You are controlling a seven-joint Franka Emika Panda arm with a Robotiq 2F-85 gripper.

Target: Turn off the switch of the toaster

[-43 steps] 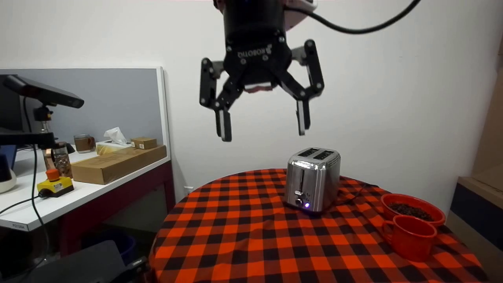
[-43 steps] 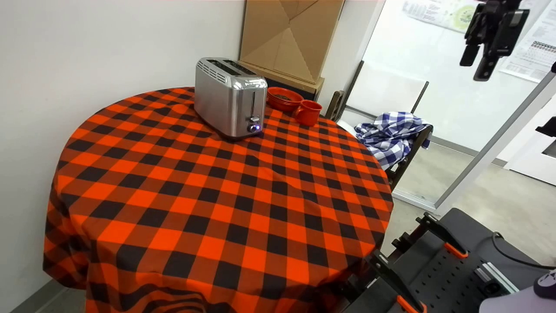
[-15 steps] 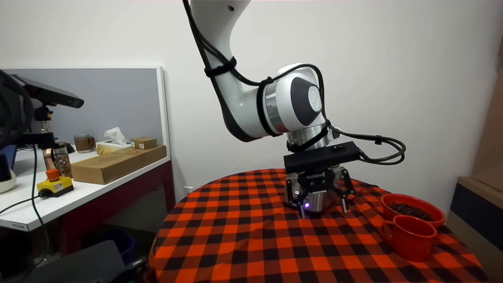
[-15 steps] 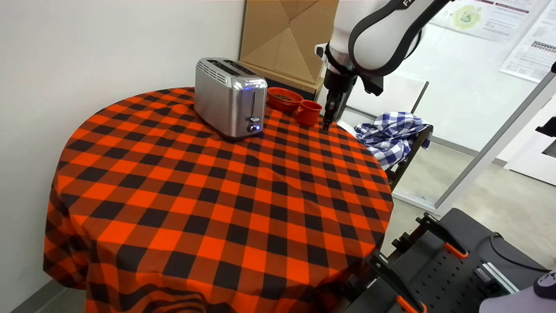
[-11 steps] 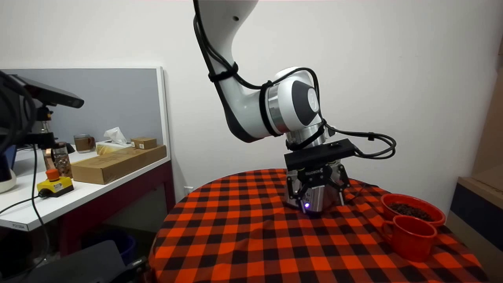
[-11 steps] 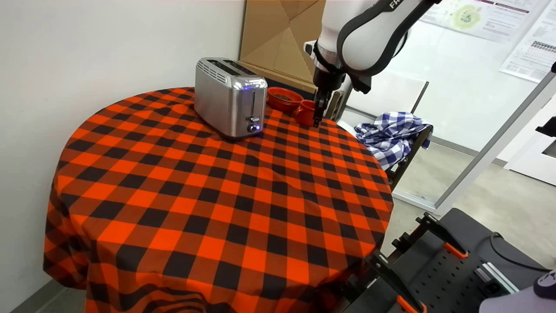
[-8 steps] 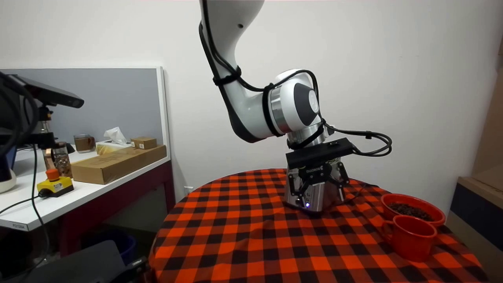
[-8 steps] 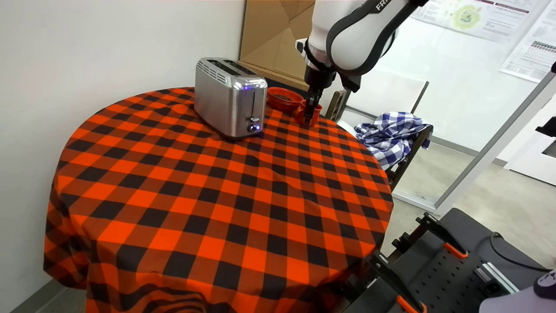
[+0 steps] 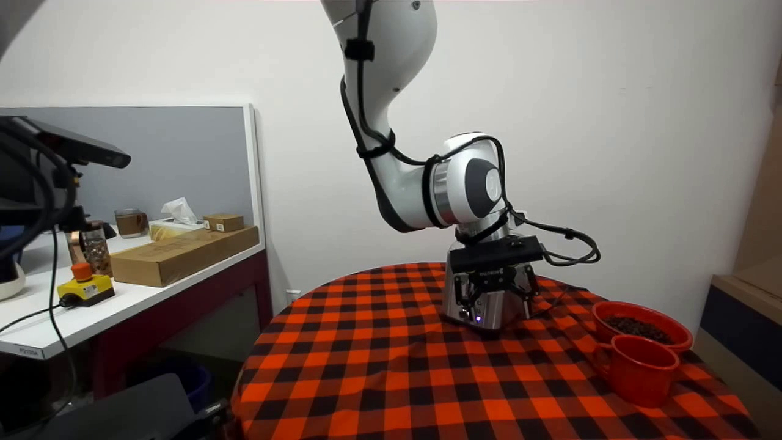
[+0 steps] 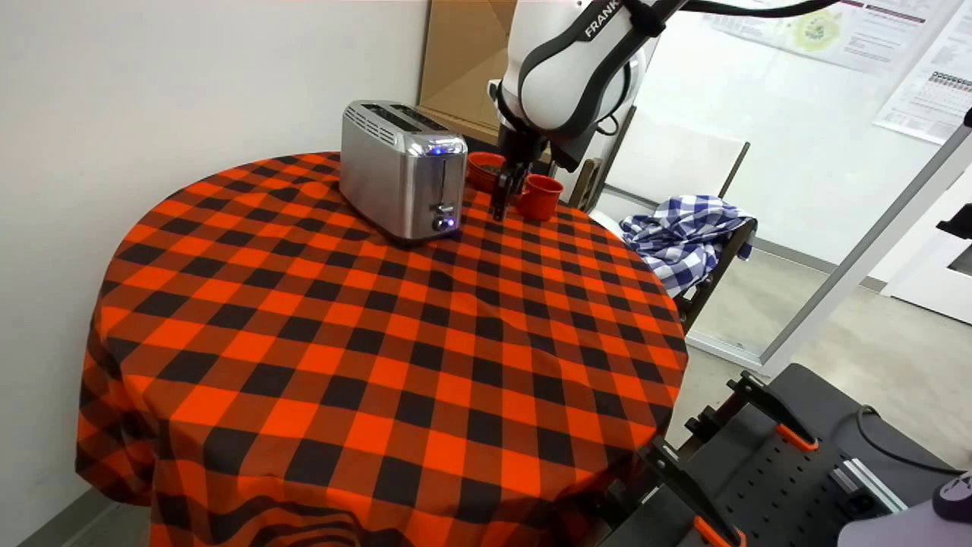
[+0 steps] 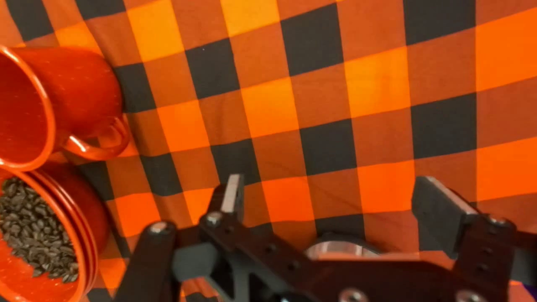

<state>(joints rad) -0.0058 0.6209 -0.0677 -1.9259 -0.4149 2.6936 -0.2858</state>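
Hovering gripper (image 11: pixel 331 197): jaws spread wide across the lower half of the wrist view, red-and-black checked tablecloth (image 11: pixel 277 113) showing between them.
Toaster (image 10: pixel 380 175): upright in the upper middle of an exterior view, on the same spot as in the earlier frames.
Toaster lever (image 10: pixel 443 209): low in its slot, as before.
Toaster light (image 10: pixel 451 223): glowing bluish purple beside the dark knob (image 10: pixel 440 225), lit now just as earlier.
Gap: narrower than a moment ago; the gripper is now near the toaster's lever end (image 10: pixel 425 190), right of it in an exterior view, apart from it with cloth between.
Red mug (image 10: pixel 541 199): partly hidden by the gripper half a second ago, now nearly whole to view, with the gripper just left of it.
Red bowls (image 11: pixel 95 214): stacked at the lower left of the wrist view, small dark pieces heaped in the top one; unmoved in both exterior views.
White arm (image 9: pixel 406 189): reaching down from the top middle of an exterior view, lower than before and with its upper link farther right; the gripper shows in front of the toaster, right of centre, hiding part of its face.
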